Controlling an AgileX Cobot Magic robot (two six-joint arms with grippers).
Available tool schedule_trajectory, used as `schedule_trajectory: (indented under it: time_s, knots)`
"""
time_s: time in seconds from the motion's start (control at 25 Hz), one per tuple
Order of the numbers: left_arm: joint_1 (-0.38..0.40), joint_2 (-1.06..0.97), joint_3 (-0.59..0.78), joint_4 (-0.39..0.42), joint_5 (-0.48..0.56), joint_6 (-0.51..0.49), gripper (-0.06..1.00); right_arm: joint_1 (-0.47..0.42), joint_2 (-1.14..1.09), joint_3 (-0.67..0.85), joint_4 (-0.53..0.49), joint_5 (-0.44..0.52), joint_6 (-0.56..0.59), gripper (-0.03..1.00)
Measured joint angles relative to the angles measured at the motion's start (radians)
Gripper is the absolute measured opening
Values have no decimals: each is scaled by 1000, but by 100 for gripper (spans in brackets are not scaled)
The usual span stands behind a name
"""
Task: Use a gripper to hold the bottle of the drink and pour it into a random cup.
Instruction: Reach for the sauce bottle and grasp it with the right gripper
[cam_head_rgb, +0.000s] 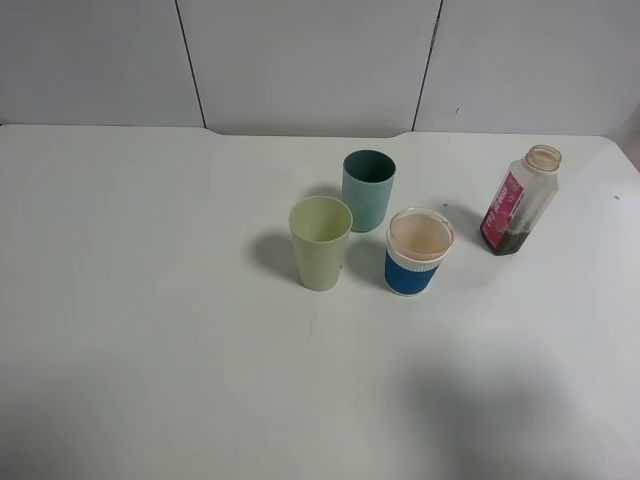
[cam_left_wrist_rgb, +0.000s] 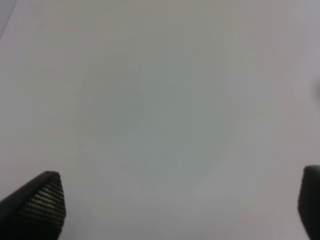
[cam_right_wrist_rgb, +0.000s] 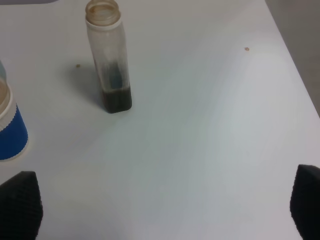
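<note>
exterior high: blue-banded cup (cam_head_rgb: 419, 252) between bottle (cam_head_rgb: 520, 200) and pale cup (cam_head_rgb: 320, 243)

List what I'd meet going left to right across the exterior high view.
pale green cup → teal cup → blue-and-white cup → bottle, capless, with a little dark drink at its bottom.
</note>
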Motion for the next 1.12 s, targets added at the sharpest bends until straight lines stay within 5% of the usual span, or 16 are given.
schedule_trajectory:
  time_s: [1.12]
  knots:
    - [0, 0, 0, 0, 0, 0, 93, 0, 9, 0, 9, 0, -7, 99]
